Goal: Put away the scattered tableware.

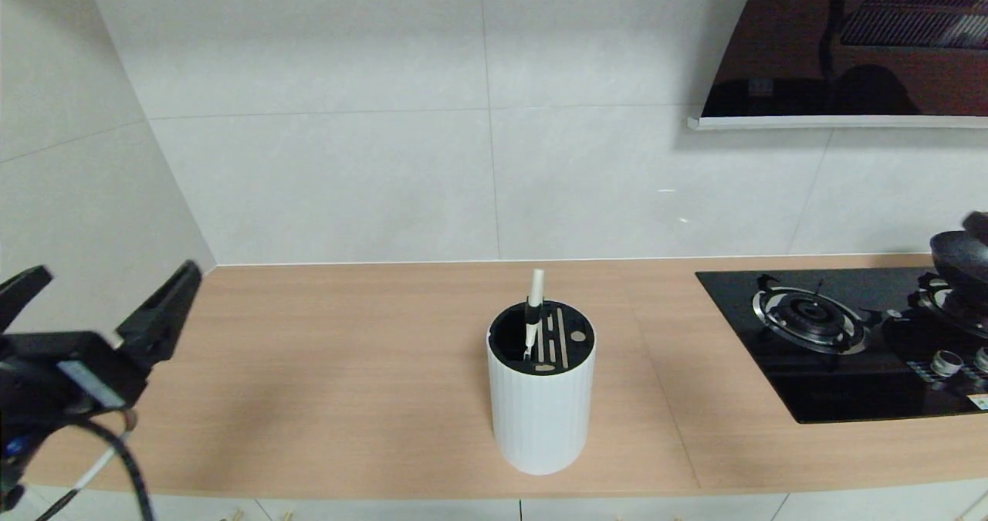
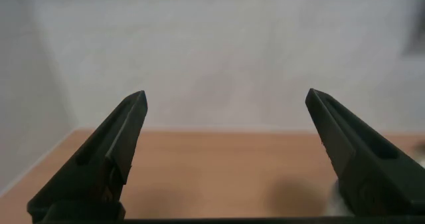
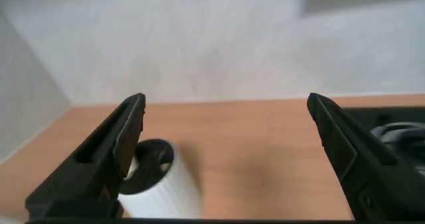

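Head view: a white ribbed holder (image 1: 540,409) stands on the wooden counter (image 1: 347,367), with a white-handled utensil (image 1: 534,305) upright in its top. Well to the left of the holder, the left gripper (image 1: 114,274) hangs empty, its jaws spread wide. Right of the holder lies a black hob (image 1: 834,343) with a dark pan (image 1: 961,255).

Left wrist view: the wide jaws are above the counter. A pale blur at the edge may be the holder.

Right wrist view: the right gripper (image 3: 226,101) is also wide and empty, back from the holder, with the hob off to the holder's side.

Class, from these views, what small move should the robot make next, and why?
Probably withdraw the left hand: it and the right hand are open and empty, and the one utensil seen already stands in the holder on the counter.
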You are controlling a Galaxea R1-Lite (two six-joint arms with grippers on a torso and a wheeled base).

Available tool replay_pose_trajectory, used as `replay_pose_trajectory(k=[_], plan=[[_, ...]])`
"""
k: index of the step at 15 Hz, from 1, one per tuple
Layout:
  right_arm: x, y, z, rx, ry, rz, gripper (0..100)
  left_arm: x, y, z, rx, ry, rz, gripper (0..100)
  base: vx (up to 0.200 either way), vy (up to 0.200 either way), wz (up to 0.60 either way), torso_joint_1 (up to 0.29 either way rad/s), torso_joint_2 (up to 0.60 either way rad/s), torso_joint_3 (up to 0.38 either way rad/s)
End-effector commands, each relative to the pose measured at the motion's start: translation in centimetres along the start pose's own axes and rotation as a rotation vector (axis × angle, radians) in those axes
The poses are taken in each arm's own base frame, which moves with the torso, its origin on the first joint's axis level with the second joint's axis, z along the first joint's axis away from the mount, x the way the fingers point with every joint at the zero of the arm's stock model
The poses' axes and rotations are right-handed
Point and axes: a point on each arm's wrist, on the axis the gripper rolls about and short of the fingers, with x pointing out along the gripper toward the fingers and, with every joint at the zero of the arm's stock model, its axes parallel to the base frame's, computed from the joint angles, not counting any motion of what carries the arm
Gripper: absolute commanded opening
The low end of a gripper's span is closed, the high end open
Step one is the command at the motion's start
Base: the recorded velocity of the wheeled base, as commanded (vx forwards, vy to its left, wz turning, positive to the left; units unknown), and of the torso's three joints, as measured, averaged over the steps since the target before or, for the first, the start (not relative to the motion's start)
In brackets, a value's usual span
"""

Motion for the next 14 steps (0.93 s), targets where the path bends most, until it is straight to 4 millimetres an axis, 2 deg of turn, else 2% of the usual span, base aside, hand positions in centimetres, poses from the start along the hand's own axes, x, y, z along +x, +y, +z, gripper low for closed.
replay_pose_trajectory(k=[1,2,4,6,9,11,14], plan=[[-7.6,-0.9,-0.1,-0.05,-0.114,-0.018,100,-6.4,5.1,-0.5,-0.012,-0.05,0.119,100,0.0,0.0,0.0,0.0,0.0,0.0],[-10.1,-1.1,-0.5,-0.066,-0.141,-0.057,100,-8.5,6.1,-1.4,0.009,-0.03,0.151,100,0.0,0.0,0.0,0.0,0.0,0.0],[-12.9,-1.1,-1.4,-0.123,-0.174,-0.132,100,-11.2,7.0,-2.1,0.023,-0.031,0.169,100,0.0,0.0,0.0,0.0,0.0,0.0],[-15.6,-1.0,-2.7,-0.196,-0.21,-0.149,100,-13.1,7.5,-2.7,0.032,-0.03,0.2,100,0.0,0.0,0.0,0.0,0.0,0.0],[-15.4,-1.1,-3.3,-0.203,-0.193,-0.228,100,-14.2,7.4,-4.1,0.039,-0.038,0.272,100,0.0,0.0,0.0,0.0,0.0,0.0],[-16.3,-0.5,-4.1,-0.235,-0.241,-0.284,100,-14.9,7.2,-5.4,0.05,-0.05,0.349,100,0.0,0.0,0.0,0.0,0.0,0.0],[-15.5,-1.6,-7.8,-0.225,-0.137,-0.291,100,-14.8,6.9,-7.2,0.068,-0.006,0.343,100,0.0,0.0,0.0,0.0,0.0,0.0]])
